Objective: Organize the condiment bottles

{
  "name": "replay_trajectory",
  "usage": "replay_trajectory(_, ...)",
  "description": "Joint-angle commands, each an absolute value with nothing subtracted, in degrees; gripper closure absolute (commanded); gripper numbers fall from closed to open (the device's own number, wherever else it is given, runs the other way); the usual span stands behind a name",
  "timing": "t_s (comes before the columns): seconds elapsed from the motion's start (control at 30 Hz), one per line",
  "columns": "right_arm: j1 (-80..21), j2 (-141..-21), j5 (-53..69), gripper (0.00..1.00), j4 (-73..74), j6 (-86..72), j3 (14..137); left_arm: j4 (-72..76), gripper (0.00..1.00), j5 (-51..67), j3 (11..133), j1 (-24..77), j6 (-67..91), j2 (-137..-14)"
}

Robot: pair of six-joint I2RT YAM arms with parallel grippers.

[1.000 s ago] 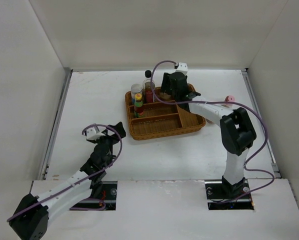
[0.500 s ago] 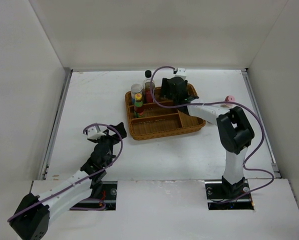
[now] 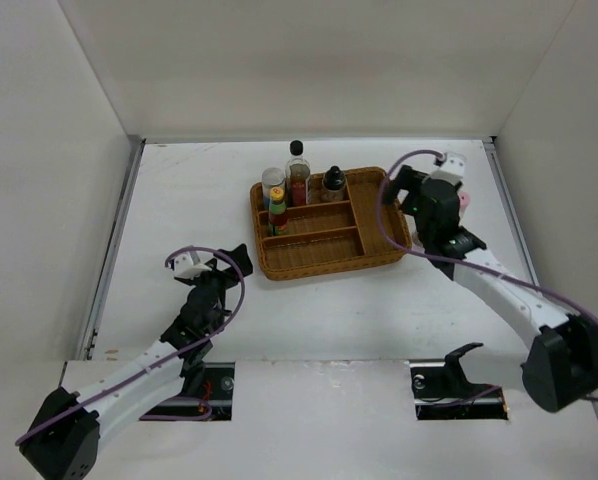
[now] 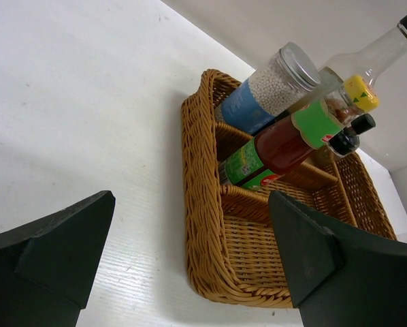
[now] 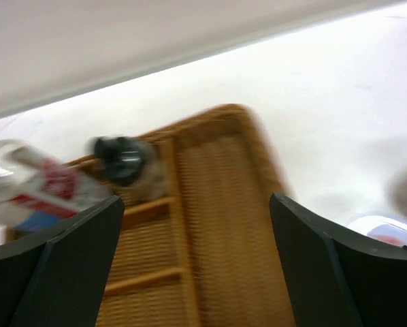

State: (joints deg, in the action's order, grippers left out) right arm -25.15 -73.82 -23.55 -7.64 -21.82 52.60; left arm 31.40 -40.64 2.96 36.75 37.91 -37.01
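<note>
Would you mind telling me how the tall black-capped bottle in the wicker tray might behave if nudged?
Being slender and the tallest in the wicker tray, the tall black-capped bottle would probably tip if nudged near its cap. Its clear neck looks like glass: likely slippery and breakable.

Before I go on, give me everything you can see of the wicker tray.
The wicker tray is a brown woven basket, rectangular with rounded corners and a low raised rim. Woven dividers split it into several compartments, with three rows on the left and one long one on the right. It lies flat on the white table. Four bottles stand along its far side and left end; the other compartments look empty. The open right hand hovers by its right end, and no contact shows.
</note>
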Motion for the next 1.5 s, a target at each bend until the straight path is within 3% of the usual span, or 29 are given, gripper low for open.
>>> replay_trajectory(0.0,-21.5,-67.9,-31.7,0.03,-3.8,-21.7,45.2,34.1,0.00,-40.3,-0.1,36.7,38.1,-37.5)
replay_trajectory(0.17,-17.2,-69.2,-36.1,0.00,0.1,-21.7,41.9,35.6,0.00,-40.2,0.3,37.0,38.1,-39.7)
replay_trajectory(0.6,-10.6,-83.8,-29.5,0.00,-4.5,-25.0,45.8,35.8,0.00,-39.7,-0.2,36.6,38.1,-38.8)
replay_trajectory(0.7,-9.7,-86.2,-28.8,0.06,-8.8,-25.1,45.3,35.9,0.00,-39.6,-0.1,36.8,38.1,-39.0)
replay_trajectory(0.93,-9.7,-85.7,-29.4,0.38,-18.2,-24.3,42.4,35.9,0.00,-39.6,-0.1,36.7,38.1,-39.0)
replay_trajectory(1.27,-19.5,-70.8,-37.0,0.41,-15.0,-17.7,45.3,36.1,0.00,-39.6,0.5,37.0,38.1,-40.8)
replay_trajectory(1.47,-28.7,-77.3,-30.3,0.41,-15.5,-19.4,52.9,36.1,0.00,-39.3,0.4,36.6,38.1,-40.7)
